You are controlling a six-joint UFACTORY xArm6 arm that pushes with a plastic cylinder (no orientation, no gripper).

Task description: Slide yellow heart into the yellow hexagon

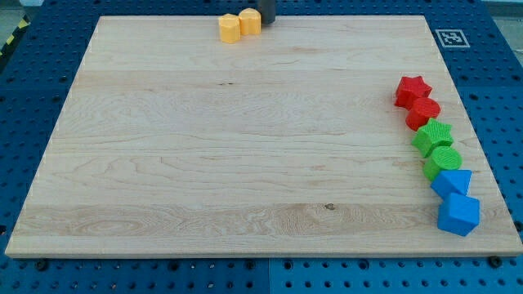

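Blue comes first from the view's bottom: a blue block (458, 215) with angled faces near the lower right edge of the wooden board (204, 163), and a second blue block (451, 181) touching it just above. Both lie far from my tip, well down the view and to its right. Next up the same column are a green round block (442, 162) and a green ridged block (432, 135), then a red block (423, 111) and a red star (413, 90), each touching or nearly touching its neighbour.

Farthest off, at the board's top edge, my tip (266, 20) stands just to the view's right of the yellow heart (250, 21), seemingly in contact. There are no fingers to spread or close; it is a bare rod. The yellow hexagon (231, 28) sits on the heart's other side, touching it or very nearly.

As I judge it, the pair already meets, so the risk is over-pushing. Both blocks sit close to the top edge, and a stroke angled upward could send one off the board. An off-centre push could spin the heart past the hexagon.

No containers appear anywhere in view.
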